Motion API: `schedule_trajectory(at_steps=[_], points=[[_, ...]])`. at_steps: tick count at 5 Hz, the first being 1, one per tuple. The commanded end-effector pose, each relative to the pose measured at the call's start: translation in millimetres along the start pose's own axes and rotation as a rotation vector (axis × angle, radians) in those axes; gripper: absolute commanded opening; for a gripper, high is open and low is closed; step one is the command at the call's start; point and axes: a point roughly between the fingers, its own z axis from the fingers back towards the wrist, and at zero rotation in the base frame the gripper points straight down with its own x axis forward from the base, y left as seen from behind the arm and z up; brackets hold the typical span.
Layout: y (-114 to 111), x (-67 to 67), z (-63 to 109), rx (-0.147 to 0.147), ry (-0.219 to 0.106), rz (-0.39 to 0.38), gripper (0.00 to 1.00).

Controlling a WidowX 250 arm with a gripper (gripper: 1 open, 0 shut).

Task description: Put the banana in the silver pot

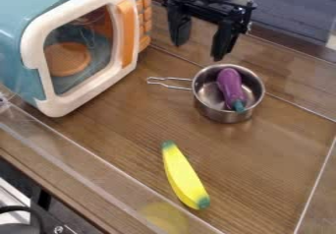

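The banana (pixel 186 174) is bright yellow with a greenish tip and lies on the wooden table near the front edge, its length running away from me. Further back stands the silver pot (pixel 207 102), a small shiny saucepan with a thin wire handle pointing left. Inside it lies a purple toy eggplant (pixel 233 87). My black gripper (pixel 199 39) hangs pointing down at the back, above and a little behind the pot, far from the banana. Its fingers stand apart with nothing between them, so it is open.
A toy microwave (pixel 73 41) in cream, teal and orange fills the back left, its door facing right. The wooden table (pixel 105 135) has a raised pale rim along the front and right. A dark backdrop lies behind the arm.
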Motion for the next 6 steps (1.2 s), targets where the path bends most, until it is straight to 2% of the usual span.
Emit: schedule_trajectory(at_steps=[1,2,3,6], points=[[-3,-10.1,-4.4,-0.004,0.002,0.038,1.00],[-10,-33.5,-8.4,-0.019,-0.028,0.128,1.00],[-14,-43.9,-10.3,-0.022,-0.034,0.171,1.00],[-22,-60.2,-20.7,-0.026,-0.025,0.238,1.00]])
